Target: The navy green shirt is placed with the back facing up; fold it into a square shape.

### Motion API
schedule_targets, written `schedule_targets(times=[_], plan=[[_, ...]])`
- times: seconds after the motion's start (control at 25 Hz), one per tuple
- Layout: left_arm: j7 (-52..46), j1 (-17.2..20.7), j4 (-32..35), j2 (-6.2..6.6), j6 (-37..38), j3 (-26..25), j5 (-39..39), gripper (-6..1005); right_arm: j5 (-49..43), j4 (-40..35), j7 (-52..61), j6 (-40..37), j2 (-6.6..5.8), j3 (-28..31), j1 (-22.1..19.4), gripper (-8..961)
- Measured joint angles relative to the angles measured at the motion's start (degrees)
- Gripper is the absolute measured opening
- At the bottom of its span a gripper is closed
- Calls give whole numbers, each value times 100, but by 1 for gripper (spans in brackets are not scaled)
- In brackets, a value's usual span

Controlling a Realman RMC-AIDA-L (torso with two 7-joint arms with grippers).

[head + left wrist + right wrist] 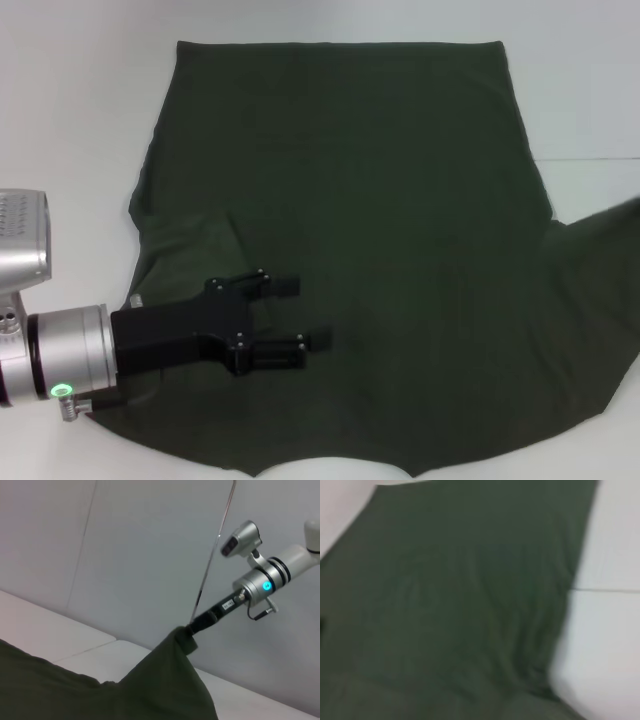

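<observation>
Navy green shirt [380,200]: soft woven or knit cloth, matt, dark olive, plain, with faint creases; it drapes in loose folds where lifted [165,680]. Table [70,100]: smooth, pale, matt surface with a thin seam line. Left gripper [295,312]: matt black body, apparently plastic, with small bright screw heads; its wrist housing is brushed silver metal with a satin sheen. Right gripper [189,630]: black, mounted on glossy silver and white arm segments.

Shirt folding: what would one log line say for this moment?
shirt: spread on table | left gripper: open, over shirt | right gripper: shut on raised shirt edge
</observation>
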Motion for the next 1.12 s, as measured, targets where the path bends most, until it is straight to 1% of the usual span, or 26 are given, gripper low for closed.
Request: schedule_targets(times=[0.16, 0.28, 0.32, 0.48, 0.56, 0.72, 0.8, 0.88, 0.96, 1.04, 1.12], plan=[[-5, 5, 4, 0, 20, -14, -14, 919, -22, 50, 80, -161, 167, -347, 420, 54], [-38, 14, 16, 3, 35, -62, -19, 919, -109, 204, 326, -113, 322, -809, 725, 58], [-45, 16, 18, 5, 45, -79, -19, 919, -135, 272, 372, -85, 355, -906, 810, 59], [-54, 36, 30, 21, 76, -171, -19, 920, -305, 800, 533, 222, 503, -1372, 1232, 64], [-55, 37, 30, 33, 76, -186, -19, 920, -348, 1058, 597, 448, 547, -1578, 1409, 67], [-54, 33, 30, 43, 77, -194, -19, 920, -368, 1378, 649, 679, 694, -1780, 1682, 72], [-54, 17, 30, 50, 76, -194, -19, 920, -376, 1400, 694, 698, 755, -1820, 1736, 153], [-55, 7, 29, 56, 75, -194, -19, 920, -380, 1374, 771, 706, 782, -1824, 1737, 234], [-54, 1, 27, 59, 71, -192, -18, 919, -382, 1338, 896, 756, 757, -1801, 1675, 314], [-55, -4, 27, 62, 65, -192, -15, 919, -382, 1315, 1044, 880, 666, -1763, 1543, 392], [-55, -8, 25, 66, 58, -192, 1, 919, -365, 1316, 1211, 1065, 537, -1712, 1362, 469]])
